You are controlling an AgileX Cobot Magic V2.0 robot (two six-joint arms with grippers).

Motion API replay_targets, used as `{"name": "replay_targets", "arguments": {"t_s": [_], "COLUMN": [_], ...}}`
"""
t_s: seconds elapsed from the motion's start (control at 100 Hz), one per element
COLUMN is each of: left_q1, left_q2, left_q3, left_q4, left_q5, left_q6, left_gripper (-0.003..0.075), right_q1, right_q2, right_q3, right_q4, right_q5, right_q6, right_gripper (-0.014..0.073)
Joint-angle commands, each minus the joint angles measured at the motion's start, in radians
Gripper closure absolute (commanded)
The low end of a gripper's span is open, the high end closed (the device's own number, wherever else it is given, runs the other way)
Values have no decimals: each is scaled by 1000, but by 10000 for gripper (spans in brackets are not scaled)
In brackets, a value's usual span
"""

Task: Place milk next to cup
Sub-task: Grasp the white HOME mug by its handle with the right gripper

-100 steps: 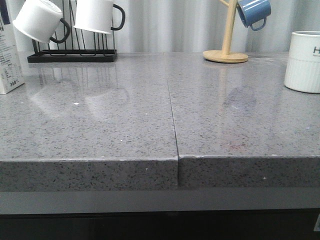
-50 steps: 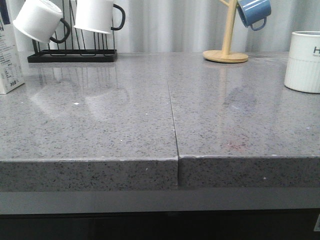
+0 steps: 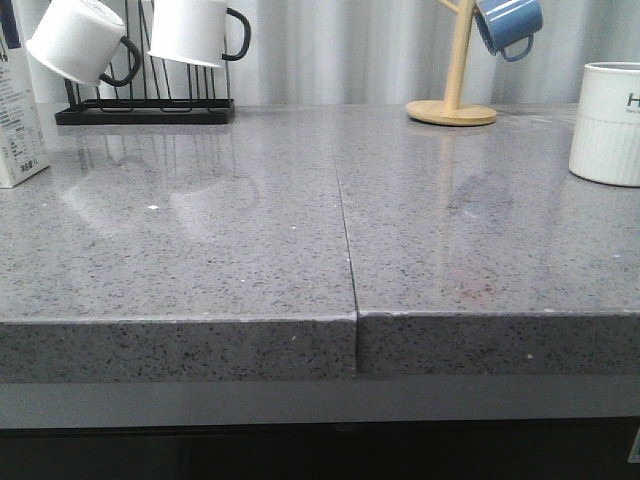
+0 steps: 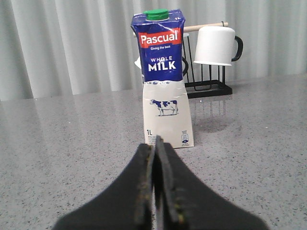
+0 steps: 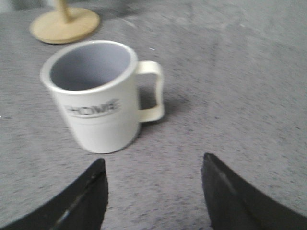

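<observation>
Clearly the task is only at its start: the milk (image 4: 163,81) stands upright at the far left edge of the counter (image 3: 250,250), and the cup (image 3: 606,124) stands at the far right edge, so the two are well apart with the whole bare counter between them. Behind the milk there is a black rack (image 3: 145,110) with white mugs (image 3: 195,30), and near the cup, further back, a wooden stand (image 3: 452,105) with a blue mug (image 3: 508,24). The left gripper (image 4: 156,184) is pressed together with nothing between its fingers, and it points straight at the milk from a short way in front, not touching it. The right gripper (image 5: 153,194) is spread wide and holds nothing; the cup, with its handle turned to one side, is just ahead of it. I judge that the step in hand is the approach of the right arm to the cup. The next move probably calls for going forward with this gripper to the cup, and closing on it. A push before the grip could shift the cup, so a slow and centred advance seems wise.
</observation>
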Motion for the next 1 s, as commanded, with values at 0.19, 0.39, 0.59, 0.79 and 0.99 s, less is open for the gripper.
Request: {"name": "replay_targets", "arguments": {"t_s": [0.19,0.39,0.59,0.79,0.99], "left_q1": [3,3,3,3,3], "left_q2": [-32,-32,-32,-32,-32], "left_q3": [51,51,51,51,51], "left_q4": [-4,-4,-4,-4,-4], "left_q5": [-70,-70,-70,-70,-70], "left_q6": [-8,-8,-8,-8,-8], "left_gripper": [741,741,741,741,741], "right_q1": [-35,-35,-35,-38,-53], "right_q2": [148,260,355,435,520], "right_q3": [-38,-38,-38,-38,-59], "right_q4": [-22,-62,-86,-86,-91], "right_q5": [-297,-424,-506,-618,-702], "right_q6": [-6,-6,-6,-8,-8], "right_gripper": [147,147,147,147,147]}}
